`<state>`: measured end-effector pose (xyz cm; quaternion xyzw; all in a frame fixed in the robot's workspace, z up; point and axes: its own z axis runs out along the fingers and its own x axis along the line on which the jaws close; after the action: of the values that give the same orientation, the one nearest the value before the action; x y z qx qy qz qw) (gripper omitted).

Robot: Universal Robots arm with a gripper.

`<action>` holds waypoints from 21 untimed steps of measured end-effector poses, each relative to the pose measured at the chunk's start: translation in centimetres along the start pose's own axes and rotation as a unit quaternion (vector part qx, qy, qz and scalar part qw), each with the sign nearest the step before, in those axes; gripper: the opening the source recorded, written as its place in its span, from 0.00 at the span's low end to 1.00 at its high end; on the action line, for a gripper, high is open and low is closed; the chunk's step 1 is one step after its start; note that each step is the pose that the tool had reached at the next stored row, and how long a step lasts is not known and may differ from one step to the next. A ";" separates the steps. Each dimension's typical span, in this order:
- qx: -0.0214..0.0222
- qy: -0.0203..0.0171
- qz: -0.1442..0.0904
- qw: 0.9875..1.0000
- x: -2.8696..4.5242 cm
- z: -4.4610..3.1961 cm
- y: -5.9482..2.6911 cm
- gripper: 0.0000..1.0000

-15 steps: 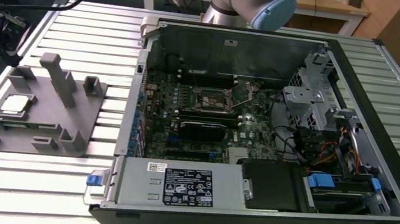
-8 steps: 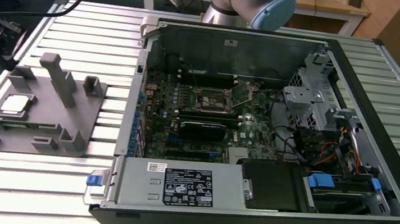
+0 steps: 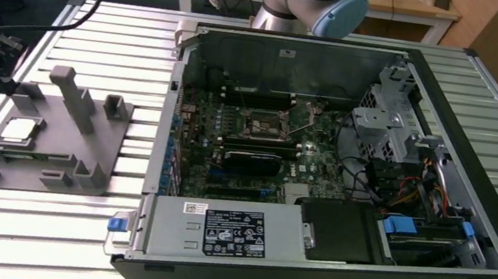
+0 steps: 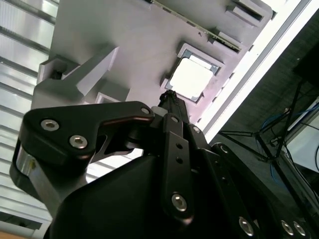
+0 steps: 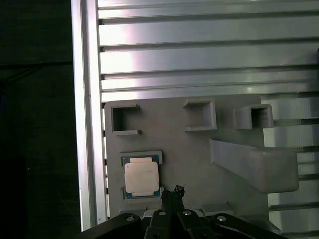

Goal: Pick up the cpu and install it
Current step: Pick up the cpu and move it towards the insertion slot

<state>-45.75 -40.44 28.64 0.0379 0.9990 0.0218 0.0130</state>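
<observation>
Cpu (image 5: 141,177) sits silver side up in 1 square pocket of gray fixture plate (image 3: 87,156) on slatted table (image 3: 33,227), to the exterior view's left of open computer case (image 3: 328,275). Gripper (image 5: 177,191) hovers apart from cpu, fingertips together, holding nothing.

An open computer case (image 3: 490,209) lies on its side on a slatted metal table (image 3: 32,234), its motherboard (image 3: 321,165) facing up with a square socket (image 3: 261,123) near the middle. Beside the case, on the exterior view's left, a grey fixture (image 3: 49,159) holds the cpu (image 3: 19,129) in a shallow square recess. The arm (image 3: 312,2) stands behind the case.
</observation>
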 end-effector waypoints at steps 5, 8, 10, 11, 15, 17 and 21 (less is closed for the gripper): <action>0.000 0.000 0.000 1.000 0.37 0.89 -0.40 0.11; 0.000 0.000 0.000 1.000 0.55 1.41 -0.57 0.11; 0.000 0.000 0.000 1.000 0.65 1.79 -0.65 0.11; 0.000 0.000 0.000 1.000 0.69 1.96 -0.68 0.11; 0.000 0.000 0.000 1.000 0.84 2.67 -0.75 0.11; 0.000 0.000 0.000 1.000 0.98 3.00 -0.78 0.11; 0.000 0.000 0.000 1.000 1.25 3.67 -0.84 0.11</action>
<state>-46.96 -41.02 24.91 0.0378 0.9990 0.0221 0.0129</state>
